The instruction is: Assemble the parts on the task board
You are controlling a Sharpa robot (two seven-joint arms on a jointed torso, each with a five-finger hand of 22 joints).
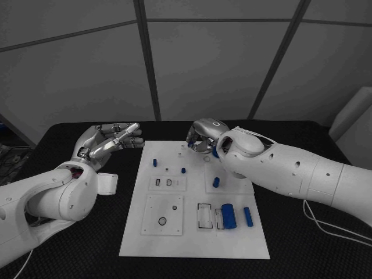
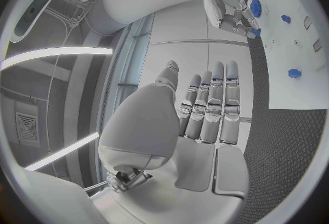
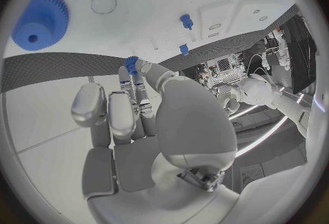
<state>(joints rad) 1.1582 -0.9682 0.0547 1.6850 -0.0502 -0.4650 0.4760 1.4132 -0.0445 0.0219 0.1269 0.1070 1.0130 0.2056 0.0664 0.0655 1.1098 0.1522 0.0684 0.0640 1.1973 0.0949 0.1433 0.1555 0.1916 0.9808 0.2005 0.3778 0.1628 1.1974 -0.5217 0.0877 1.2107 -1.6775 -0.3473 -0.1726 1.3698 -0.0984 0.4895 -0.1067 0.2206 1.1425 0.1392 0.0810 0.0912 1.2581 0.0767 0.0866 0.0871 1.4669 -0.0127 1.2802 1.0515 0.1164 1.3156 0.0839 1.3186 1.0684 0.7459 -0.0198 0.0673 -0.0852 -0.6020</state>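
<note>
The white task board (image 1: 195, 232) lies in the middle of the black table. My right hand (image 1: 204, 136) hovers over the board's far edge and pinches a small blue part (image 3: 131, 62) between thumb and fingertip. A blue gear (image 3: 40, 21) lies on the board close under that hand. My left hand (image 1: 110, 141) is off the board's far left corner, fingers (image 2: 213, 103) stretched out straight with nothing in them. Small blue pegs (image 1: 155, 162) (image 1: 183, 170) (image 1: 216, 182) stand on the board. A thick blue cylinder (image 1: 229, 215) and a slim blue bar (image 1: 248, 216) lie near its front right.
Several clear inset plates with slots and holes (image 1: 163, 214) sit in the board. Black table (image 1: 303, 250) shows on both sides of the board and in front of it. A pale box (image 1: 362, 116) stands at the far right, beyond the table.
</note>
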